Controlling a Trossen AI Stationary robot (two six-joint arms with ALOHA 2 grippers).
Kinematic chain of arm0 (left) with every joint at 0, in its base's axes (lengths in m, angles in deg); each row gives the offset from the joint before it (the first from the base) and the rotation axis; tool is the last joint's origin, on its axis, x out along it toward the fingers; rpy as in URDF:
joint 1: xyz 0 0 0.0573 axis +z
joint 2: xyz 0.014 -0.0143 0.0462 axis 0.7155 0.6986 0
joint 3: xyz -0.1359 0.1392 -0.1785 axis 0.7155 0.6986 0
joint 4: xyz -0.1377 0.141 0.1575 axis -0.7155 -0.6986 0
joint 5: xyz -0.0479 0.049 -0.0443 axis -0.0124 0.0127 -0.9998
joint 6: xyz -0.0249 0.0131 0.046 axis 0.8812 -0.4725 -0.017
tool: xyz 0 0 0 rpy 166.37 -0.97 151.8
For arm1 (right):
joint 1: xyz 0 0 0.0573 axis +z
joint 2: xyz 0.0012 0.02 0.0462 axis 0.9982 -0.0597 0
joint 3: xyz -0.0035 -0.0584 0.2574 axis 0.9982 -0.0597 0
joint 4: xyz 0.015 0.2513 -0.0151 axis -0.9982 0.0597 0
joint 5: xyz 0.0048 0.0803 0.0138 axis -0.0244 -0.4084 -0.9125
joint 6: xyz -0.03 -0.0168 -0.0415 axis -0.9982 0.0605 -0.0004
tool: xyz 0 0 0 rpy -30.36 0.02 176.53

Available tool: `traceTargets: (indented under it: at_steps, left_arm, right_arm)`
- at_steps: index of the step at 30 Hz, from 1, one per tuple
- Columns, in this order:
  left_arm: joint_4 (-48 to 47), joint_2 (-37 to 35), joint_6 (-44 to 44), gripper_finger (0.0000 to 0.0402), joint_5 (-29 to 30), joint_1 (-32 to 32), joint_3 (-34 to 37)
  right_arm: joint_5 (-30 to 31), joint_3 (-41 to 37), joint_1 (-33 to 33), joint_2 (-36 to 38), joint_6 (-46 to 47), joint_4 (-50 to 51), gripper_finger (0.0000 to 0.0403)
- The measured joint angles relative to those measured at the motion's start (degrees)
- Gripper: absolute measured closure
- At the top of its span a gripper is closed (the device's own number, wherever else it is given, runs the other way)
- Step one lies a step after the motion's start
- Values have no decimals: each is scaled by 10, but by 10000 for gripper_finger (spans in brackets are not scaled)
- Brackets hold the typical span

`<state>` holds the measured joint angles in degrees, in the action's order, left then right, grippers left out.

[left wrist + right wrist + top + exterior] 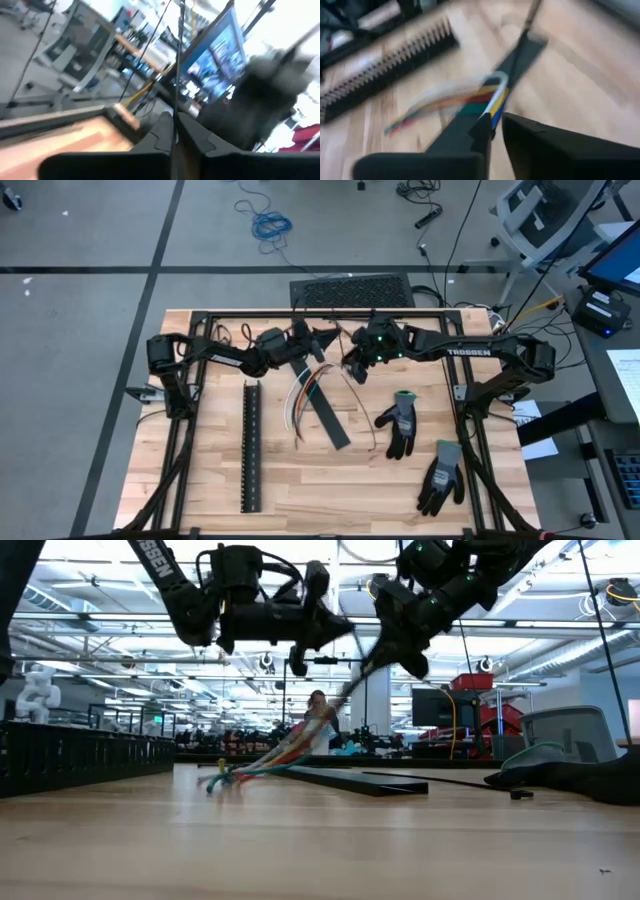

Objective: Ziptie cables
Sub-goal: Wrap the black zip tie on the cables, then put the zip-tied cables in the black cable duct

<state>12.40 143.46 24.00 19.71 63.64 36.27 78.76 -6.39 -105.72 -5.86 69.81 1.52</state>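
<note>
Two pincers meet near twelve o'clock over the tabletop [300, 490]. We see the right pincer [492, 125] nearly closed, pinching the cables [305, 395], which trail toward six o'clock beside a flat black strip [330, 418]. The left pincer [173, 131] is closed on a thin dark strand [178, 60].

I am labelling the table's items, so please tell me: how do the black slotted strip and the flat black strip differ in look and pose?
The slotted strip has a toothed, comb-like edge; the flat strip looks smooth. The slotted strip lies straight down the table; the flat strip lies diagonally. The slotted strip lies apart from the cables; the flat strip lies right beside them. Both are black, long and rest on the wooden table.
</note>
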Motion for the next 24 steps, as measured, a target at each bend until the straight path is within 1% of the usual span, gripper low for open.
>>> traceTargets:
  at_steps: [3, 6, 9, 11, 13, 16, 17, 18, 19, 21, 23, 24]
  left_arm:
    - [26, -3, 14, 343, -15, 1, -2]
    - [38, -1, 41, 301, -27, -1, -2]
    - [39, -12, 43, 263, -37, 2, -6]
    - [21, -29, 41, 245, -50, 7, -6]
    - [-20, -51, 38, 235, -95, 16, -6]
    - [-130, -99, 4, 232, -227, 30, -6]
    - [-194, -124, -4, 232, -266, 30, -9]
    - [-263, -149, -7, 232, -293, 25, -12]
    - [-346, -176, -18, 233, -307, 14, -18]
    - [-527, -219, -71, 233, -302, -22, -31]
    - [-697, -255, -88, 233, -252, -69, -36]
    - [-760, -270, -79, 233, -217, -94, -36]
  right_arm:
    - [3, -2, -1, -4, 28, 3, 324]
    - [13, 0, -2, 10, 31, -7, 282]
    - [17, 6, -14, 40, -11, 1, 247]
    - [37, 25, -33, 72, -47, 12, 228]
    - [60, 51, -55, 106, -82, 60, 213]
    - [68, 105, -85, 147, -116, 152, 195]
    - [68, 125, -94, 161, -126, 187, 191]
    - [68, 147, -102, 173, -135, 216, 187]
    - [68, 167, -109, 183, -146, 239, 185]
    - [68, 193, -121, 201, -165, 281, 182]
    - [69, 205, -127, 211, -172, 315, 182]
    - [69, 207, -129, 216, -176, 327, 181]
